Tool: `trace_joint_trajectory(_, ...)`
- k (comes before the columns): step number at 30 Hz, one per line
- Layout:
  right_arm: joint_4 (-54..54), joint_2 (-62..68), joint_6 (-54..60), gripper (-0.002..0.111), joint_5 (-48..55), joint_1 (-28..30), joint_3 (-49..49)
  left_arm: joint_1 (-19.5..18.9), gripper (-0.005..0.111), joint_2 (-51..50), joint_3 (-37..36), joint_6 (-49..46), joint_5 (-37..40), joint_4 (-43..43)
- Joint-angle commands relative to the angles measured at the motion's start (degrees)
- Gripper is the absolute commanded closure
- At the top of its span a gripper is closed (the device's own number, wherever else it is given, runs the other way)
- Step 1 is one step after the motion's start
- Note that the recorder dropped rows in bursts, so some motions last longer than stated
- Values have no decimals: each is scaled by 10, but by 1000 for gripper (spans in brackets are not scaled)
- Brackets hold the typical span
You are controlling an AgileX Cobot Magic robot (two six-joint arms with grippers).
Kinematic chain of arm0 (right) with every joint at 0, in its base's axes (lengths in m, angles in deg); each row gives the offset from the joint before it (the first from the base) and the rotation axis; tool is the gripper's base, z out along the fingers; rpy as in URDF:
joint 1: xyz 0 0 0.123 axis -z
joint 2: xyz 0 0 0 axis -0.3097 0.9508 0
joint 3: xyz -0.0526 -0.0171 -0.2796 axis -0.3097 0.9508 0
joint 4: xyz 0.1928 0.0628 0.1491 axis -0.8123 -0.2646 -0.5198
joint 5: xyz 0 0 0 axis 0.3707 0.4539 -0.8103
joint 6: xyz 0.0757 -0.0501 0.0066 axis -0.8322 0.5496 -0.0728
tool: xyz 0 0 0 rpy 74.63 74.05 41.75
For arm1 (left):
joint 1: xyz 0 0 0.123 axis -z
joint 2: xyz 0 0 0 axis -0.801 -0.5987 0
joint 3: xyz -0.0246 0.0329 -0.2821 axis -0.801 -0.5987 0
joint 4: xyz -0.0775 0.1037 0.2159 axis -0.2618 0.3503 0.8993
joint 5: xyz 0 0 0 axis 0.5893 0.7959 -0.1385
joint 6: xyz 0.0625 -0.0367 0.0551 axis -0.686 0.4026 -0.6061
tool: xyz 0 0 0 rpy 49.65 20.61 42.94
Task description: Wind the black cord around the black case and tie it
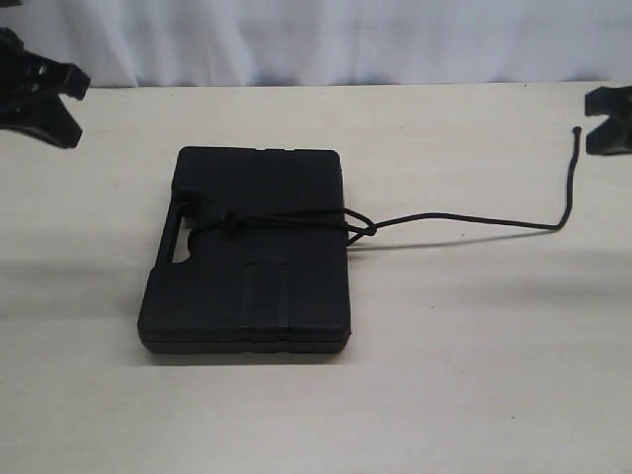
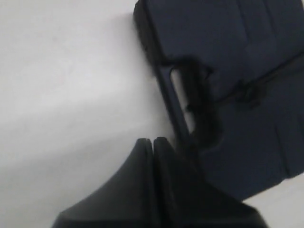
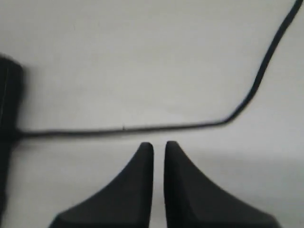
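The black case (image 1: 247, 267) lies flat in the middle of the table, its handle slot (image 1: 186, 232) on the left. The black cord (image 1: 464, 219) crosses its top, with a knot (image 1: 227, 222) by the handle and a small loop (image 1: 363, 229) at the case's right edge. The tail trails right across the table and curves up to its tip (image 1: 577, 130). My left gripper (image 1: 59, 104) (image 2: 153, 140) is shut and empty, back left of the case (image 2: 247, 71). My right gripper (image 1: 604, 120) (image 3: 159, 144) hovers near the cord (image 3: 142, 127), fingers a thin slit apart, holding nothing.
A pale tabletop (image 1: 474, 375) stretches around the case, with a white cloth backdrop (image 1: 326, 39) along its far edge. The case's edge (image 3: 7, 104) shows at the side of the right wrist view.
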Motion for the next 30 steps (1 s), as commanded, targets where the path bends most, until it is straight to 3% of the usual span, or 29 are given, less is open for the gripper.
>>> trace_joint_trajectory(1,218,-26,-147,104,131,-54,-6,48,107,31,-25,124,54,169)
trace_joint_trajectory(5,327,-75,-234,104,105,-124,31,96,107,96,-95,140,4,194)
trace_joint_trajectory(11,332,-188,-245,104,-11,-182,124,141,107,239,-212,140,-132,190)
trace_joint_trajectory(15,332,-294,-254,104,-93,-189,195,154,107,345,-294,126,-246,190)
trace_joint_trajectory(23,290,-530,-263,104,-302,-189,330,233,107,579,-436,77,-513,192)
trace_joint_trajectory(28,294,-597,-229,104,-474,-189,417,236,107,610,-517,77,-684,245)
trace_joint_trajectory(30,294,-603,-228,104,-477,-189,427,236,107,610,-520,77,-681,245)
